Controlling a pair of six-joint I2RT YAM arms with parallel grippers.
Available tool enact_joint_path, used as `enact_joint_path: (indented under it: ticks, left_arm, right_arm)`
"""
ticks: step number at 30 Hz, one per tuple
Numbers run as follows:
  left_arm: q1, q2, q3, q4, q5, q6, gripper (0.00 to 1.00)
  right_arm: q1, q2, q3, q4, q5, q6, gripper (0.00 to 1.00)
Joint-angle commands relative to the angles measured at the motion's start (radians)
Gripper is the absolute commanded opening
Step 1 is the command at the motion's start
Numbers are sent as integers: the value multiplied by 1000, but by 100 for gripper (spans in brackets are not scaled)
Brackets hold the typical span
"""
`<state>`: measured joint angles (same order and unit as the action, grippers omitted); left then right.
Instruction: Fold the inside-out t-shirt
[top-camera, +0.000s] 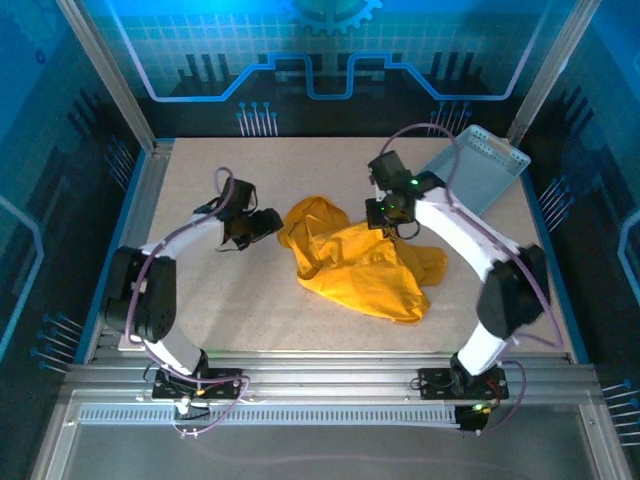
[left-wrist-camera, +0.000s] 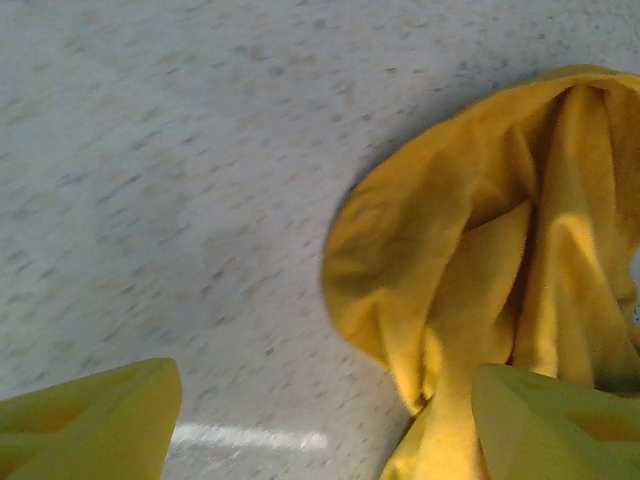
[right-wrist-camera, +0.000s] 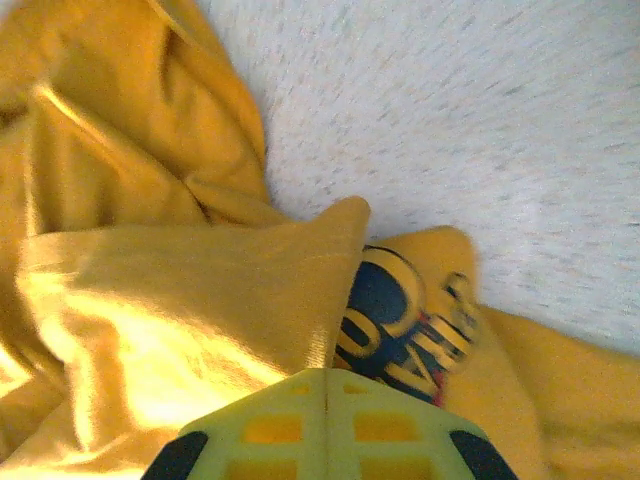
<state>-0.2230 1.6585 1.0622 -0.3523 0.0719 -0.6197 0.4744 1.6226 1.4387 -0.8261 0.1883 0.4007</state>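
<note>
The mustard-yellow t-shirt (top-camera: 360, 265) lies crumpled in the middle of the table. My left gripper (top-camera: 266, 223) is at its left edge, jaws open. In the left wrist view the yellow fingers (left-wrist-camera: 95, 420) stand wide apart around the gripper (left-wrist-camera: 325, 445), and a rounded cloth fold (left-wrist-camera: 480, 250) runs down beside the right finger. My right gripper (top-camera: 386, 212) is at the shirt's far right side. In the right wrist view it (right-wrist-camera: 325, 388) is shut on a fold of the t-shirt (right-wrist-camera: 190, 300), next to the dark navy print (right-wrist-camera: 395, 320).
The pale blue-grey perforated basket (top-camera: 482, 168) leans at the back right corner, behind the right arm. Bare speckled tabletop (top-camera: 220, 290) spreads left of and in front of the shirt. Metal rails (top-camera: 140, 200) frame the table sides.
</note>
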Motion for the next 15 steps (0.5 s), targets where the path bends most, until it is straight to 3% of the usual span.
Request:
enact_joint_path:
  ticks: [1, 6, 10, 12, 15]
  left_arm:
    - [-39, 85, 108, -112, -69, 69, 77]
    - [-69, 219, 295, -179, -144, 106, 77]
    - [-93, 328, 443, -264, -163, 143, 75]
    - [-113, 357, 484, -302, -186, 153, 74]
    - [-140, 355, 476, -328, -228, 153, 74]
  right_arm:
    - [-10, -166, -98, 20, 99, 58, 0]
    - [-61, -415, -249, -23, 152, 113, 0]
    - [-121, -587, -311, -152, 281, 208, 0]
    - [-194, -697, -322, -222, 338, 258, 0]
    - [-339, -817, -291, -242, 321, 225, 0]
